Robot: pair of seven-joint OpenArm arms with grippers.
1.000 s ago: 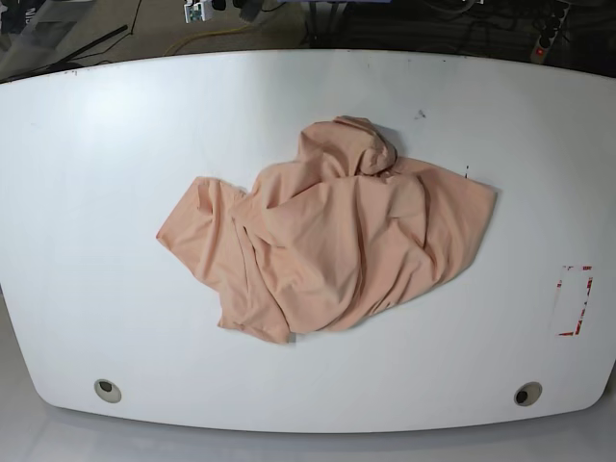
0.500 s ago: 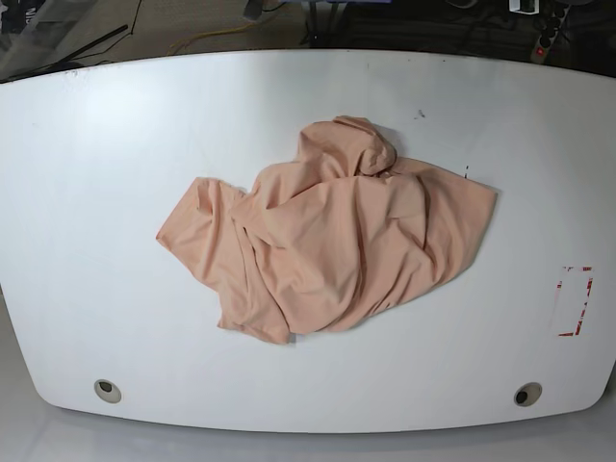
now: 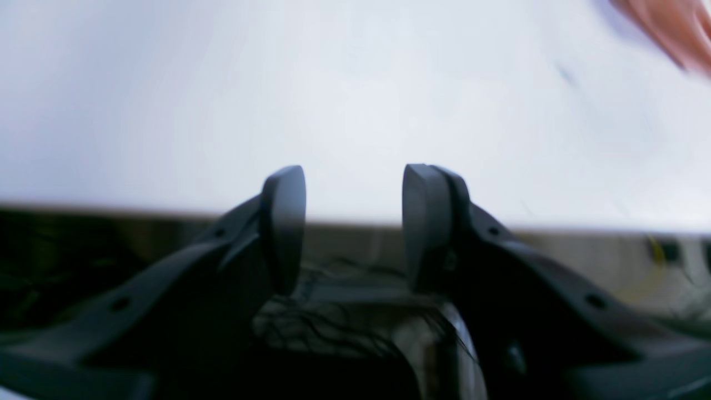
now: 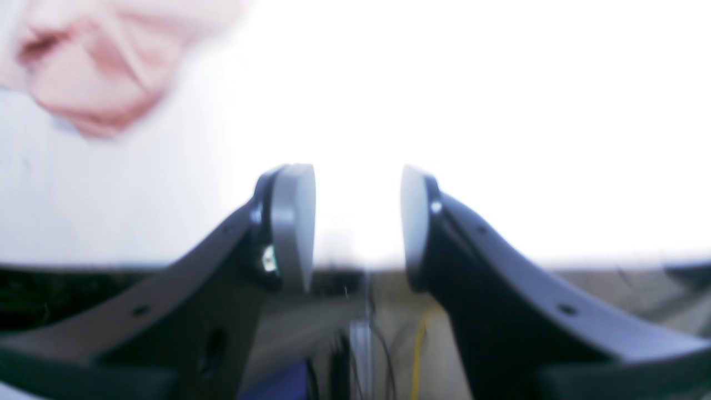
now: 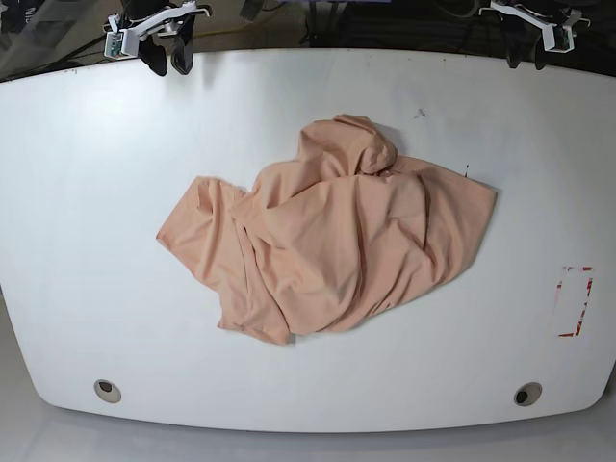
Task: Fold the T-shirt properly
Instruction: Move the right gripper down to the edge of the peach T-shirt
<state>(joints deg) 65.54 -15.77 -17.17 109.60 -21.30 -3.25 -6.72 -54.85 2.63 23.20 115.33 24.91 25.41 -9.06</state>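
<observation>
Left wrist view has the left gripper (image 3: 354,228) with its jaws parted and nothing between them, just white desk (image 3: 222,100) behind and a blurry bit of the T-shirt (image 3: 672,25) up in the top right corner. Right gripper (image 4: 357,228) looks much the same, jaws apart and empty, with a pink lump of shirt off in the upper left of its view. From the base cam both grippers sit at the far edge of the desk, well apart from the cloth. T-shirt is bunched up in a wrinkly peach heap around the middle. Small red-marked patch (image 5: 575,300) lies near the desk's right edge.
</observation>
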